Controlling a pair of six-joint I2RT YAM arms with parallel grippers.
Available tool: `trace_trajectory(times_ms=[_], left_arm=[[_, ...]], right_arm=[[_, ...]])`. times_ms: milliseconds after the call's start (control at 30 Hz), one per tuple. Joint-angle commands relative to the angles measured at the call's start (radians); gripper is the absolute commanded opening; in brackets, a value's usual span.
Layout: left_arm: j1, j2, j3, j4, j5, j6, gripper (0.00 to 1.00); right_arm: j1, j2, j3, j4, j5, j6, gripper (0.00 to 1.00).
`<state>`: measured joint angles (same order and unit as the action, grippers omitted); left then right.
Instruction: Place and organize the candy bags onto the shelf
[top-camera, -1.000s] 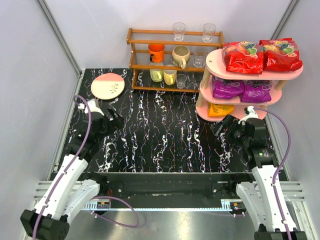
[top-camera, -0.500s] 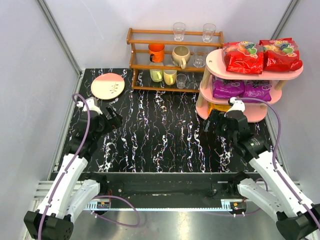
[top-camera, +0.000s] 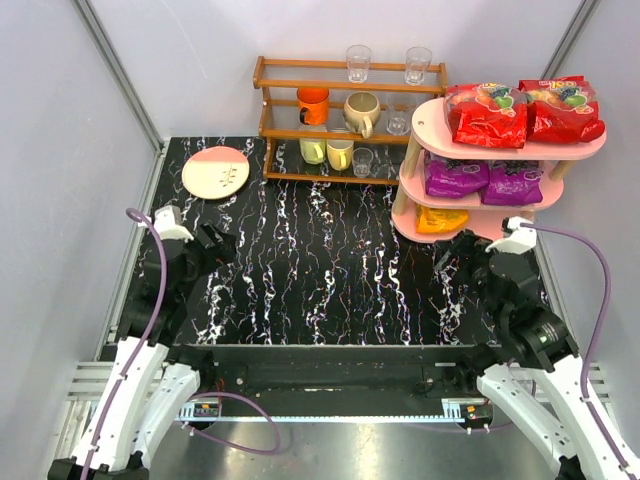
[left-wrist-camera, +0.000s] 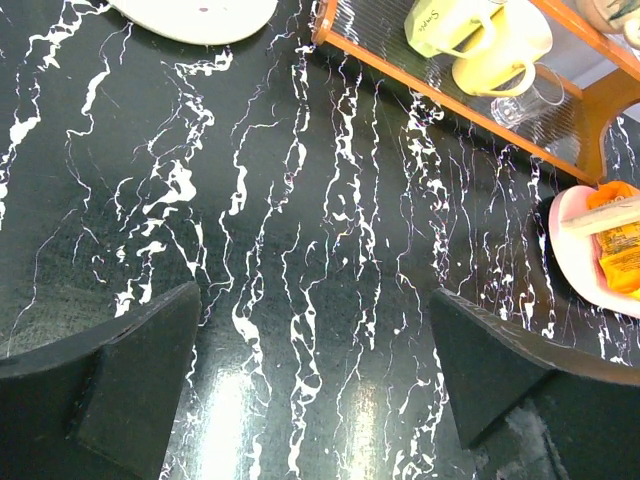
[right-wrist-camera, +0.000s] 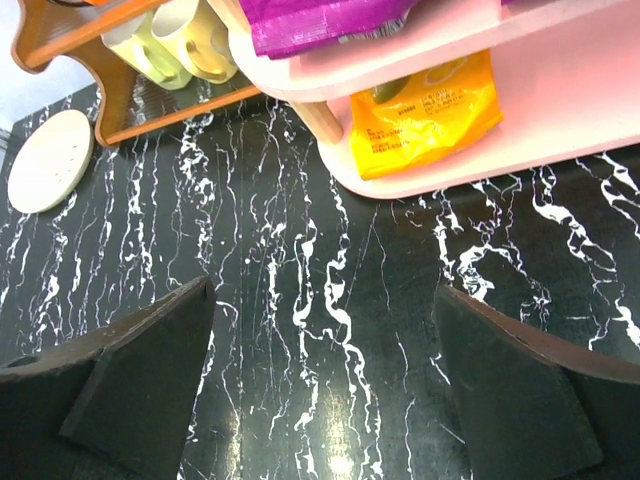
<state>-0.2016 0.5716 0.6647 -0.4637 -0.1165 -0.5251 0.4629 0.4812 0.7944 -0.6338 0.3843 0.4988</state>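
Near the left edge of the black table (top-camera: 330, 280), the left claw (top-camera: 218, 245): spread as wide as can be, holding nothing. In its own camera, two dark fingers (left-wrist-camera: 140, 380) far apart, with only black-and-white table between them. Not touching the table but well above it.

Near the right edge, the right claw (top-camera: 455, 262): spread just as wide, holding nothing. Close to the foot of the pink shelf (top-camera: 590, 148), but not touching it.

Next, at the far right corner, the pink shelf with all the candy. On the bottom board, the orange bag (top-camera: 440, 220), lying flat toward the left end, its far part tucked out of sight under the board above. On the middle board, the two purple bags (top-camera: 455, 178), side by side, their far parts hidden under the top board. On the top board, the two red bags (top-camera: 487, 115), side by side and in full view.

In the right claw's camera, the orange bag, and above it only parts of the purple bags, cut off by the top edge. In the left claw's camera, only a bit of the orange bag at the right edge, behind a pale post (left-wrist-camera: 600, 215). Words on the bags too small to read.

Along the far edge, a brown rack (top-camera: 345, 133) of cups (top-camera: 360, 108) and glasses (top-camera: 358, 62), just left of the shelf. At the far left corner, a round plate (top-camera: 215, 172).
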Motion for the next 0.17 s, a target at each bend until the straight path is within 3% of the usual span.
trace_trajectory(times_ms=[0,133], left_arm=[[0.005,-0.018,-0.008,0.022,-0.026,0.004,0.99],[0.005,0.007,0.000,0.028,-0.034,-0.019,0.99]], right_arm=[[0.006,0.013,-0.024,-0.017,-0.001,0.043,1.00],[0.006,0.033,-0.034,0.022,-0.025,0.027,1.00]])
